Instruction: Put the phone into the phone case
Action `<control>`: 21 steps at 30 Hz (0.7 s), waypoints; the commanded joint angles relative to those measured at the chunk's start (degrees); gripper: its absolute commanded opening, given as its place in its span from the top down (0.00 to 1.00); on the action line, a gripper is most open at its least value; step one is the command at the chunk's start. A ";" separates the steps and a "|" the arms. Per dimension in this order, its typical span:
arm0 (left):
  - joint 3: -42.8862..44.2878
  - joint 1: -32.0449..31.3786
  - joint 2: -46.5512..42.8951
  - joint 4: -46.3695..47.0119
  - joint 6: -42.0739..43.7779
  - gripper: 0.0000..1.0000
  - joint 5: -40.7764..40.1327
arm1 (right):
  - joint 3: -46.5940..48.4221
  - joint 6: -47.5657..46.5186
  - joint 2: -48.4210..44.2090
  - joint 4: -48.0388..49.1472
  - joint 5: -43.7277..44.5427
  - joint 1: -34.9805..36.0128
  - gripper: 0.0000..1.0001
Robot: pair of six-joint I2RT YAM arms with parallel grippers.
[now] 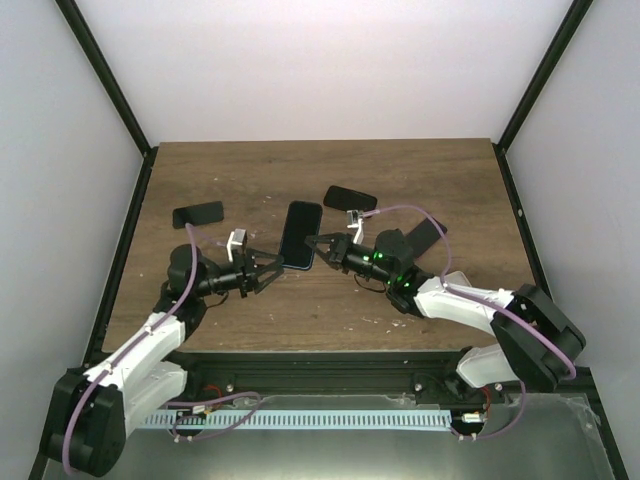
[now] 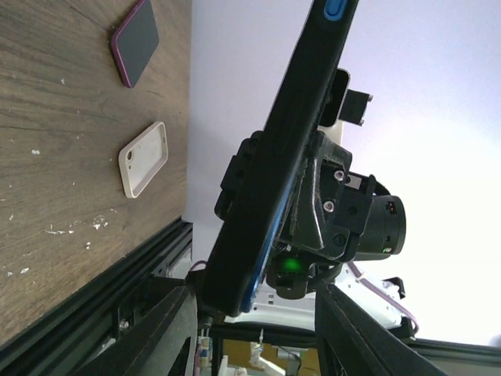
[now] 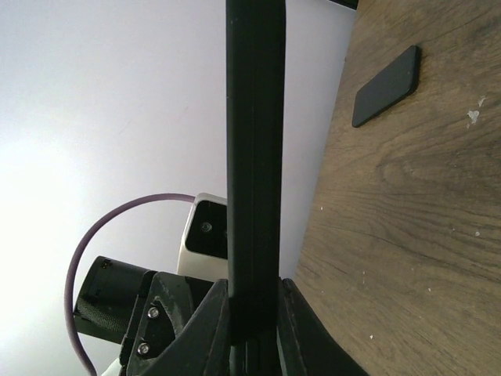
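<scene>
A black phone with a blue rim [image 1: 300, 235] is held up off the table between my two arms. My right gripper [image 1: 318, 247] is shut on its right edge; in the right wrist view the fingers clamp the thin edge [image 3: 254, 290] of the phone [image 3: 252, 141]. My left gripper [image 1: 268, 268] is open at the phone's near left corner. In the left wrist view the phone [image 2: 274, 164] runs diagonally, its lower end between my spread jaws [image 2: 254, 296]. I cannot tell whether the phone sits in a case.
A black slab [image 1: 198, 214] lies at the left back of the wooden table [image 1: 440, 170]; it also shows in the right wrist view [image 3: 386, 86]. Dark slabs lie behind [image 1: 350, 198] and right [image 1: 425, 235]. The left wrist view shows a purple-rimmed case [image 2: 135, 51] and a white case [image 2: 143, 158].
</scene>
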 commanded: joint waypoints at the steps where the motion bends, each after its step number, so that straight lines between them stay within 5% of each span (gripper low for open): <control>1: -0.12 -0.38 1.05 3.50 -1.06 0.59 -0.95 | 3.02 0.82 -0.35 5.97 1.18 0.15 0.99; 6: -0.16 -0.37 1.46 4.38 -1.14 0.73 -1.34 | 3.01 0.92 0.13 6.06 1.08 0.28 0.99; 11: 0.01 -0.37 1.63 3.53 -0.52 1.00 -1.52 | 2.28 0.74 0.93 6.40 0.29 0.37 0.99; 16: 2.63 -0.37 1.41 -9.89 6.70 1.00 -2.49 | 1.19 0.26 1.47 7.28 -0.37 0.44 0.99; 21: 2.38 -0.28 0.65 -11.48 8.26 0.96 -3.74 | 1.23 -1.44 0.47 4.66 -0.29 0.46 0.99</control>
